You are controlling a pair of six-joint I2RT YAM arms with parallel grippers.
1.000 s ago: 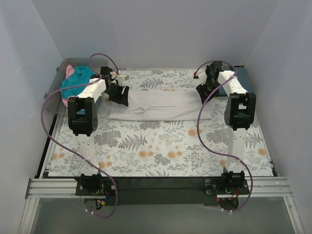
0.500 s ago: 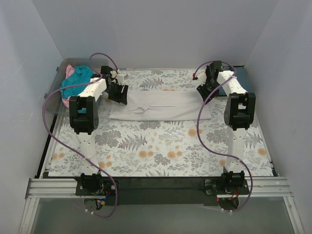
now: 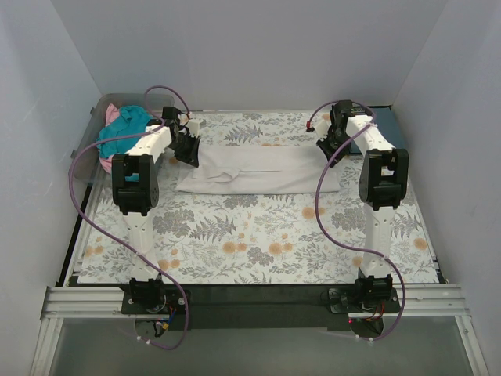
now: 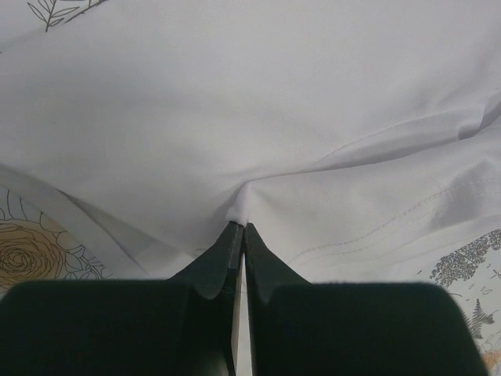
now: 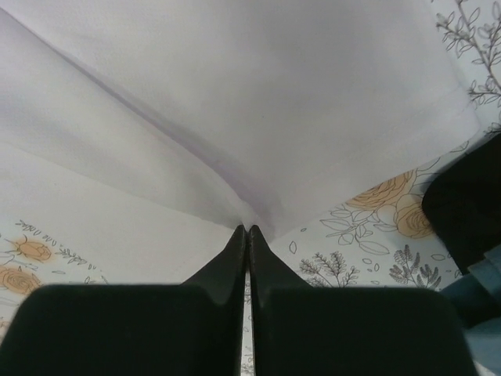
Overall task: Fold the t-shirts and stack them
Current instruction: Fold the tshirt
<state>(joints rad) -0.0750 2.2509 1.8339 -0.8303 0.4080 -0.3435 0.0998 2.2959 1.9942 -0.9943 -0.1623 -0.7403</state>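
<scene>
Pinching both ends of the white t-shirt [image 3: 258,168], both tools closed tight on cloth.
Its long axis runs left to right across the far worktop [image 3: 258,243]; the left tool [image 4: 237,229] grips the left end, the right tool [image 5: 246,229] the right end.

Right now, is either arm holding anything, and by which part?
Both hold the white t-shirt. The left jaws are shut on a pinched-up pucker of cloth at its left end, the right jaws on a folded edge at its right end.
</scene>
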